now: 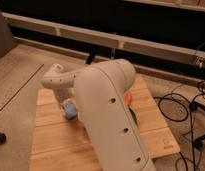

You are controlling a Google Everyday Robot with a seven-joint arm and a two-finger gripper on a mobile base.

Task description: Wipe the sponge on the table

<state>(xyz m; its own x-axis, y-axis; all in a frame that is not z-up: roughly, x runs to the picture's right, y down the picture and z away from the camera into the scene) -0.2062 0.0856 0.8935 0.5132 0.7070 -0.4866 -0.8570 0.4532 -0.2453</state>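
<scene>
One sponge point(70, 110) on table point(56, 146), hand point(66, 104) at it under arm point(110, 117); long axis n/k

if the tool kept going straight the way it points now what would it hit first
The tool, over the left half of the table, seems to point down at the sponge, so it would likely meet that first; depth is unclear and they may be touching.

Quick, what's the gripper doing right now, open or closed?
Gripper: down at the sponge on the table, mostly hidden behind the arm; state cannot be told.
</scene>
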